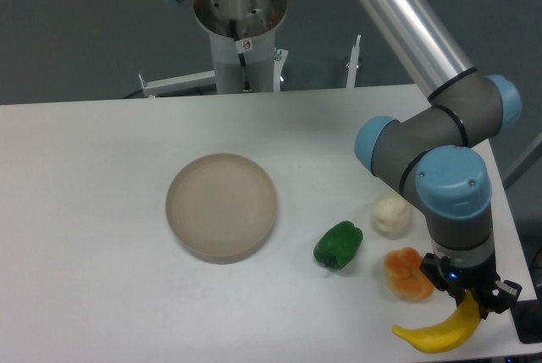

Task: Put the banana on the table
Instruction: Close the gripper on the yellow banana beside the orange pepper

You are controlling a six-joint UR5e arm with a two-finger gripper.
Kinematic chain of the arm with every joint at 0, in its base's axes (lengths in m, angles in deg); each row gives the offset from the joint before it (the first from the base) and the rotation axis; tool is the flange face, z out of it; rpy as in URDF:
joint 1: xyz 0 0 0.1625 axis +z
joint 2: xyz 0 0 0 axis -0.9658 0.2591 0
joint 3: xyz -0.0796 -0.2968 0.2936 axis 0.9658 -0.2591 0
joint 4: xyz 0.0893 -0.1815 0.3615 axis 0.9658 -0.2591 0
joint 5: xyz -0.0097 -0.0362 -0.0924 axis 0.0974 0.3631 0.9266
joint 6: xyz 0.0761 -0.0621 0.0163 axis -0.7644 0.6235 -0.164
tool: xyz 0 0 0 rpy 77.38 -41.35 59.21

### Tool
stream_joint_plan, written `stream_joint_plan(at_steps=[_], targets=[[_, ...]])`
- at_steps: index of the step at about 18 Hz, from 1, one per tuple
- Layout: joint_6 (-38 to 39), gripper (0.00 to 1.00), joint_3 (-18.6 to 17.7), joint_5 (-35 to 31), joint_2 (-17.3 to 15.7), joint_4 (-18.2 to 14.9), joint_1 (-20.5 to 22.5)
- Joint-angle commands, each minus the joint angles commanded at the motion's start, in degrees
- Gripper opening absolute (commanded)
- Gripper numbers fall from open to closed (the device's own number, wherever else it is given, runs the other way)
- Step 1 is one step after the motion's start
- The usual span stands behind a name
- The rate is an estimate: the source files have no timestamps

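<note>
One white table [102, 236] fills most of the view, matte and plain, with a rounded corner visible at the far right. One robot arm [440, 139] reaches over its right side, a silver tube running down from the top to grey joints with light blue caps. The arm's base column [240, 29] stands behind the far edge of the table.

One round beige plate [221, 206] lies flat near the middle of the table, with nothing on it. It sits well apart from the fruit and vegetables, which are grouped toward the right front.

There are four food items, one of each kind. One yellow banana [436, 331] is at the front right corner of the table, curved, its right end raised up into the gripper; whether its left tip touches the table cannot be told. One lumpy orange fruit [407, 273] sits just beside the banana, behind and left of the gripper. One green pepper [339, 244] lies to the left of the orange fruit, near the plate's right side. One small white lumpy item [391, 215] sits behind the orange fruit, close to the arm's wrist.

One gripper [471, 295] points down, its dark fingers closed narrowly around the banana's upper end.
</note>
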Motion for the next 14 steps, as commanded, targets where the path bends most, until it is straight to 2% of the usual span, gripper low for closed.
stream_joint_plan(at_steps=[4,6,14], targets=[[-0.4,0.26,-0.3,0.0,-0.3,-0.1,0.1],[-0.4,0.26,-1.5,0.0,-1.1,-0.1,0.1],[-3.5,0.26,-11.0,1.0,-9.4,-0.8,2.5]])
